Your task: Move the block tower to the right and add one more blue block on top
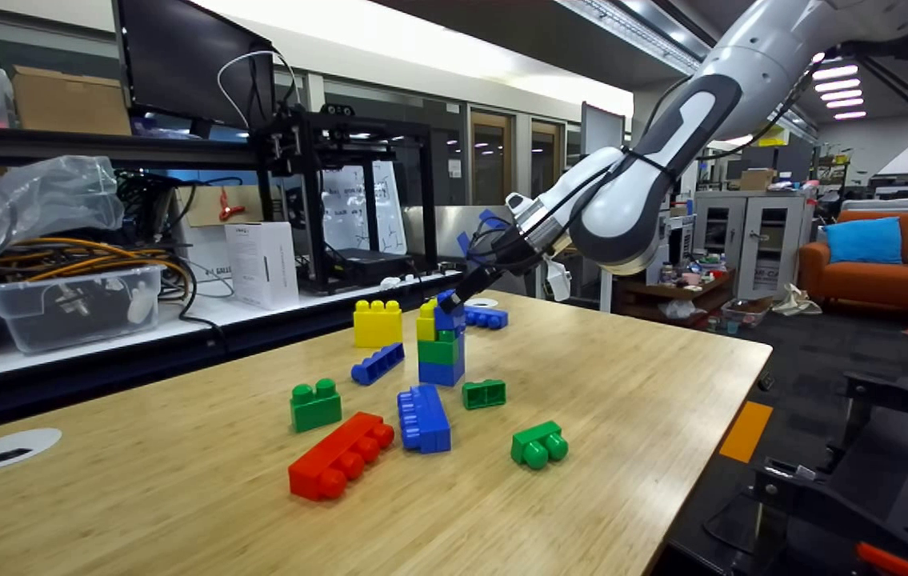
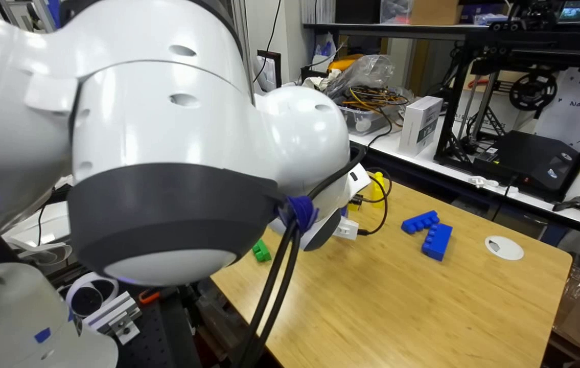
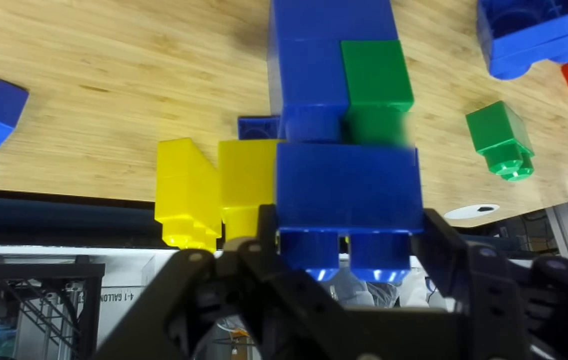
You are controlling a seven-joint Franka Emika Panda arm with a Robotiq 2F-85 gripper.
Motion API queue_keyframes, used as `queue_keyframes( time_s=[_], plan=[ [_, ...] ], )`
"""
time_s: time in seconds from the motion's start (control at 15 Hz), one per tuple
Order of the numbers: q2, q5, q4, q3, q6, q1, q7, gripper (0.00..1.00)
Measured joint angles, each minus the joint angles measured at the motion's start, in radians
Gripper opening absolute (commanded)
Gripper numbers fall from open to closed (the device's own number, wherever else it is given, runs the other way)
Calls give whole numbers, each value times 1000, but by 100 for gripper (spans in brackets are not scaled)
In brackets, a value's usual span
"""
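Holding the blue block [image 3: 349, 187] — my jaws are clamped on two opposite sides of it — I have it right over the block tower [image 1: 439, 374]. Its two studs point up, away from the tower. In the wrist view, studs of the layer below show under the block, and I cannot tell whether the two are touching. The tower stands upright on the counter [image 1: 622, 360]: a blue base brick [image 3: 334, 20], then a green piece [image 3: 376, 70] and a blue piece [image 3: 309, 75] side by side. A yellow brick [image 1: 426, 324] shows just beside the held block; whether it is joined to the tower, I cannot say. In an exterior view, a lone yellow brick [image 1: 378, 330] stands beyond the tower, and a slim blue brick [image 1: 378, 365] lies in front of it. On the near side I have a hollow green brick [image 1: 484, 394], a wider blue brick [image 1: 428, 422] and, just beside that, a red brick [image 1: 334, 458]. In an exterior view, the white arm [image 2: 177, 128] covers nearly all of the tower from me.
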Motion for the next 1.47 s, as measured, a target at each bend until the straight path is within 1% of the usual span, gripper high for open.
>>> queue_keyframes(
  time_s=[0.73,1.47],
  plan=[
    [0,0,16,0,0,19,24,44],
    [-15,0,32,-19,0,78,59,44]
  ],
)
